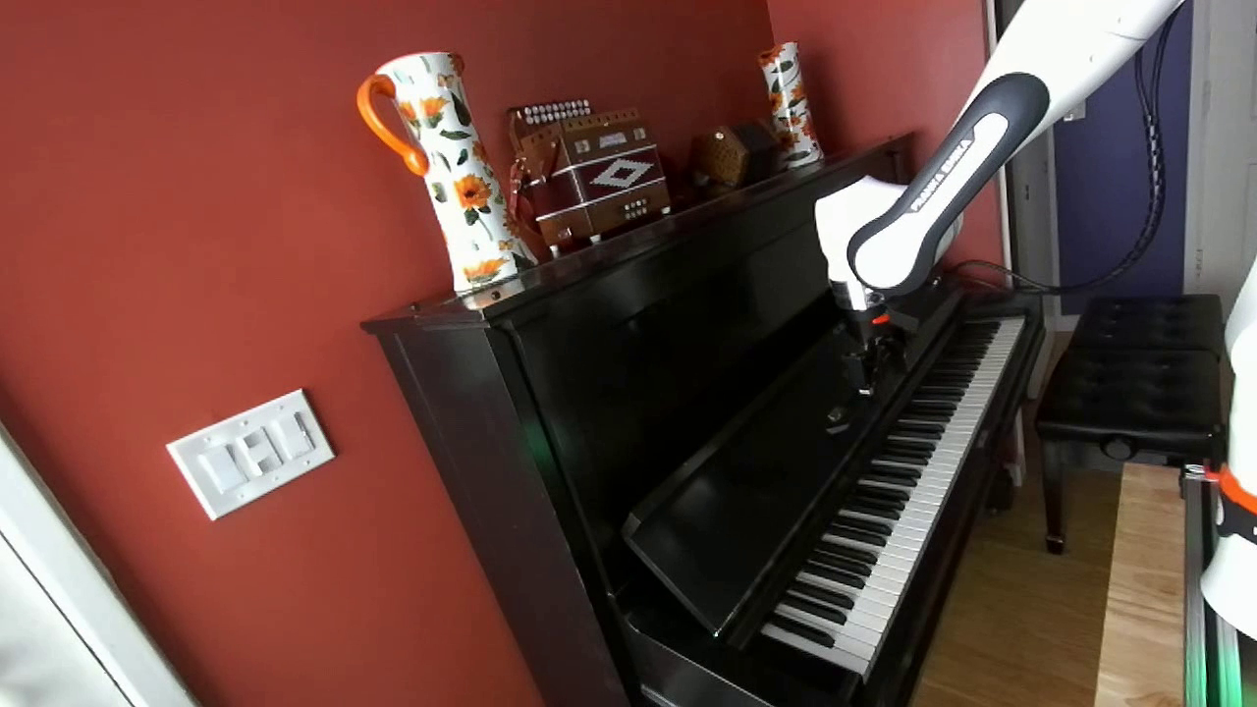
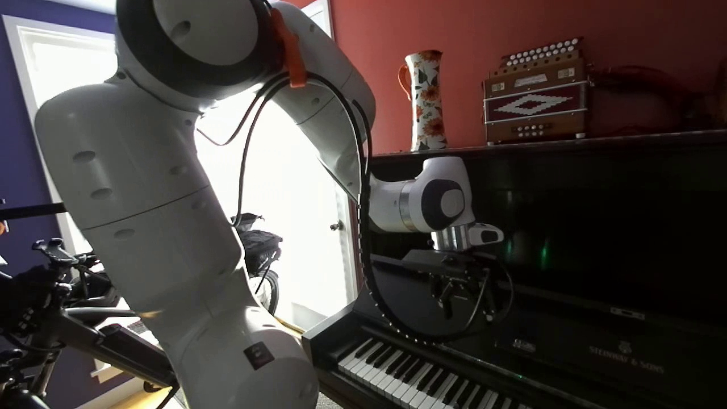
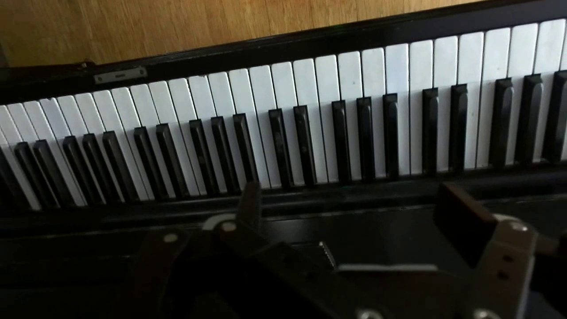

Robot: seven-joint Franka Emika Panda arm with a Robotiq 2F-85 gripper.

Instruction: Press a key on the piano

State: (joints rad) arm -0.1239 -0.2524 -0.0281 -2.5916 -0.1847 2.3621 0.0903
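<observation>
The glossy black upright piano [image 1: 687,353] stands against the red wall, also in an exterior view [image 2: 590,227]. Its row of white and black keys [image 1: 918,481] runs along the front and also shows in an exterior view [image 2: 409,378]. The keys [image 3: 305,88] cross the upper part of the wrist view. My gripper [image 1: 869,378] hangs above and behind the keys, in front of the piano's upright panel; it also shows in an exterior view [image 2: 468,312]. In the wrist view my gripper [image 3: 347,195] has its two fingers wide apart with nothing between them, apart from the keys.
On the piano top stand two floral vases [image 1: 457,167] [image 1: 789,103], a brown accordion [image 1: 599,177] and a small concertina [image 1: 732,152]. A black bench [image 1: 1129,383] and a wooden tabletop [image 1: 1139,589] are in front. A cable [image 2: 375,284] loops beside the arm.
</observation>
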